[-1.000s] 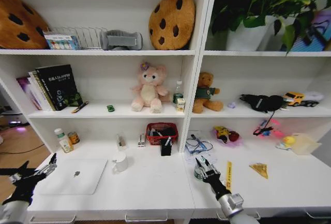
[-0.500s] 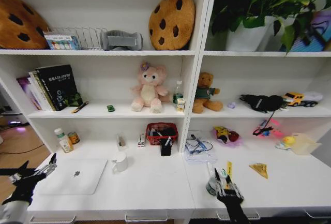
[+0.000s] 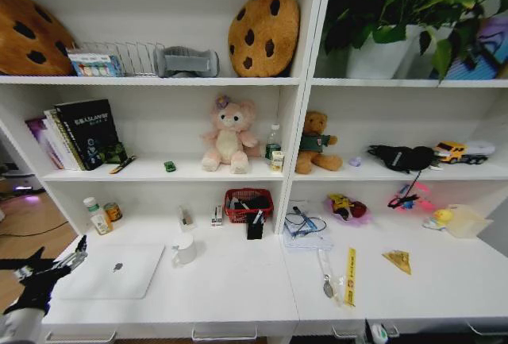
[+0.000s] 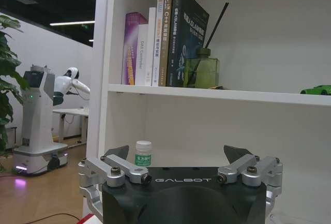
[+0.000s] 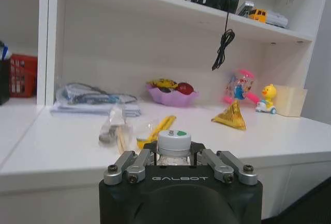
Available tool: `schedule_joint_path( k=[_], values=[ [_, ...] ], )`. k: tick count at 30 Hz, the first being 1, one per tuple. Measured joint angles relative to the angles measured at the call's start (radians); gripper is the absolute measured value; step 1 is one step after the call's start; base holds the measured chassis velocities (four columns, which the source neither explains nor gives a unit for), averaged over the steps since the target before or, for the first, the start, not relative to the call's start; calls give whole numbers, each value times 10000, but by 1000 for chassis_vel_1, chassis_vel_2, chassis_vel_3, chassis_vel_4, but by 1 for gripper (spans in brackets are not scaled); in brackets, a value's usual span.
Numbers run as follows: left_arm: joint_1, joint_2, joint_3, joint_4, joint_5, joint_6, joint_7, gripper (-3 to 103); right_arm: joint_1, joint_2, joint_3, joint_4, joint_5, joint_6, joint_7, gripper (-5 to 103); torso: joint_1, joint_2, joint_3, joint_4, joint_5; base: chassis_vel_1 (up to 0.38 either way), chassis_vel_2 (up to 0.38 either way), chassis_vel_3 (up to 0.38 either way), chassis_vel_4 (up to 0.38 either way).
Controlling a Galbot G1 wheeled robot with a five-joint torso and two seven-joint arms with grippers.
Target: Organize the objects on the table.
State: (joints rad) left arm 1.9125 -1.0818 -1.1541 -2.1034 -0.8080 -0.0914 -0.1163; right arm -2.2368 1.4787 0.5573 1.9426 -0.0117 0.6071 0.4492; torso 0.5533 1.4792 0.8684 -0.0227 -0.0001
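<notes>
White desk (image 3: 238,288) bearing laptop (image 3: 111,271), left end effector (image 3: 49,268) spread wide, right end effector (image 5: 175,158) grasping bottle (image 5: 174,142).

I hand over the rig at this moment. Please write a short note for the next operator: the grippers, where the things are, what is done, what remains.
Left gripper: open, empty, beside the left end of the long white table.
Right gripper: shut on a small white-capped bottle, in front of the table's right part.
Thin silver laptop: closed, flat on the table's left part.
Done: bottle is off the table.
Left: place the bottle; metal spoon and yellow strip lie loose on the right.
</notes>
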Motion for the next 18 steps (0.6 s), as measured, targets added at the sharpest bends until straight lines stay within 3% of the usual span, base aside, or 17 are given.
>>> schedule_joint_path(
  k=[3,5,18],
  values=[
    [0,0,0,0,0,0,-1,100,269,-23,46,-639,-43,212,7,30,0,0,2,0,1,0,0,0,0],
    [0,0,-1,1,0,-1,-1,100,1141,-181,126,-2433,72,647,8,30,0,0,2,0,0,0,0,0,0],
    [0,0,-1,0,0,-1,-2,100,4164,-846,-33,-7138,-178,1075,-566,30,1,-2,3,0,2,0,0,0,0]
  ],
)
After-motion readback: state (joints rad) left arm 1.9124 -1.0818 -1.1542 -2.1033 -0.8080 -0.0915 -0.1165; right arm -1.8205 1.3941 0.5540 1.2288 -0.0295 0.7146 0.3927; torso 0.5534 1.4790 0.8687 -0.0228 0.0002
